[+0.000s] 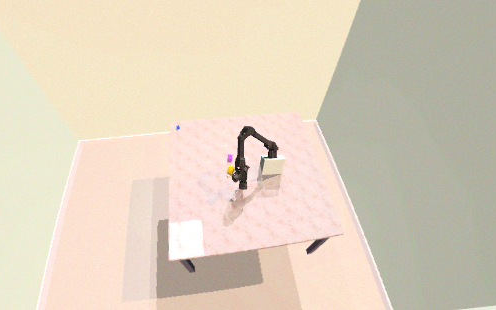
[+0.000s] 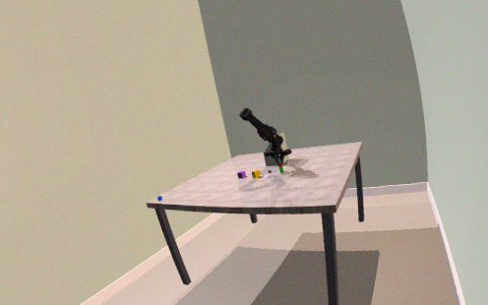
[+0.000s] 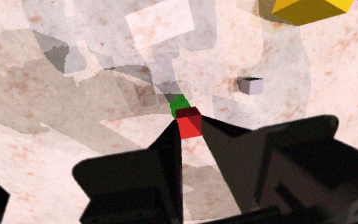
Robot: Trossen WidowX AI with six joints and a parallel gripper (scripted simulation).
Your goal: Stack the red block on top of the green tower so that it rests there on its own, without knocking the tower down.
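The red block [image 3: 189, 123] sits pinched between the fingertips of the gripper [image 3: 190, 127], which is nearly closed on it. In the wrist view the green tower [image 3: 179, 104] peeks out just past the block toward 11 o'clock, so the block looks almost over it but slightly short; whether they touch cannot be told. The exterior view shows red directly above green. Farther out on the worktop [image 3: 40, 150], a small grey cube [image 3: 250, 85] lies at 2 o'clock and a yellow cube [image 3: 310, 9] beyond.
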